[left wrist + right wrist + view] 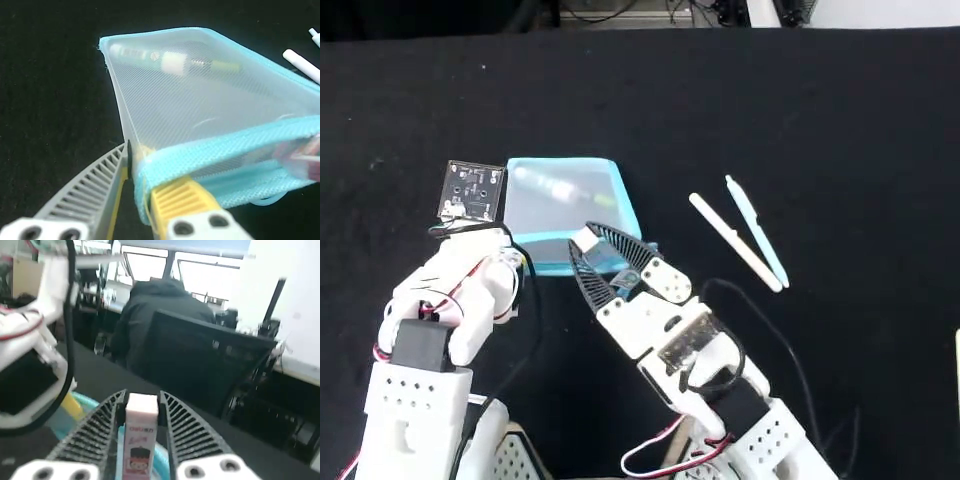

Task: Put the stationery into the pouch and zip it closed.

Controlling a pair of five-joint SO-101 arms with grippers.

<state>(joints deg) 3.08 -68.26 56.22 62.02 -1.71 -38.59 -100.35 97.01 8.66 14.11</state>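
On the black worktop [820, 100] the left gripper [135, 165] pinches the mouth edge of the translucent blue-trimmed mesh pouch [565, 200], one pale marker [175, 61] already inside, the right gripper [588, 250] grips a small white eraser block [140, 432] at that mouth, and a white pen [735, 243] and a light-blue pen [756, 230] wait outside, zip undone.

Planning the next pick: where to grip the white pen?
Probably on the far half of the white pen, from above, jaws across the thin shaft. It lies flat, and there it stands apart from the blue pen; their near ends almost meet.

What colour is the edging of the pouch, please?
Light blue edging, clearest in the left wrist view.
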